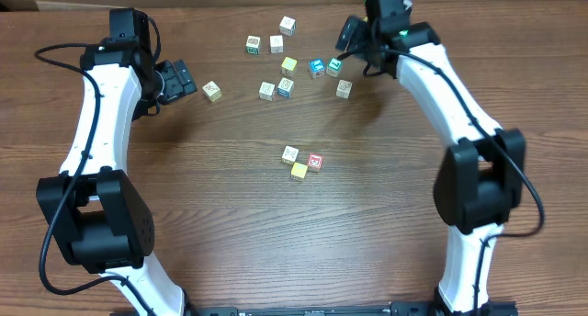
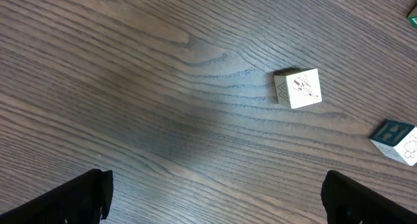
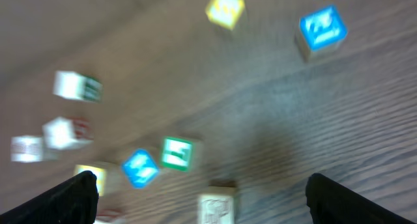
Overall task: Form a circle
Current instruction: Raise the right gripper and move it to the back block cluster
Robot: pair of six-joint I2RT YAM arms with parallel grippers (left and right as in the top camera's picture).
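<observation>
Where the circle sits: we find the circle [image 1: 300, 165] near the middle of the surface [image 1: 230, 215], well apart from both arms.
Circle make-up: a tight cluster in which we make out a whitish cube [image 1: 290, 154], a red-printed cube [image 1: 315, 162] and a yellow cube [image 1: 299, 171], each touching or just beside its neighbour.
Loose cubes: we count ten loose cubes [image 1: 285, 86] spread over the far part of the surface, between the two arms and apart from the circle.
Left arm: the left arm [image 1: 92, 114] reaches along the left side, its head turned toward the spread.
Left jaws: wide apart with nothing between them. In the wrist view we see only the dark fingertips [image 2: 85, 195] at the lower corners.
Lone cube: the lone cube [image 1: 212, 91] lies near the left jaws. The wrist view shows it [image 2: 298, 88] pale with a line drawing, ahead of the jaws and untouched.
Teal cube: the teal cube [image 2: 394, 139] sits at the edge of the left wrist view.
Right arm: the right arm [image 1: 450, 95] bends in over the right end of the spread.
Right jaws: wide apart and empty, fingertips [image 3: 71, 198] low in a blurred view.
Right wrist view: we make out a green cube [image 3: 176, 152] just beside a blue cube [image 3: 140, 167]; the other cubes are too smeared to tell.
</observation>
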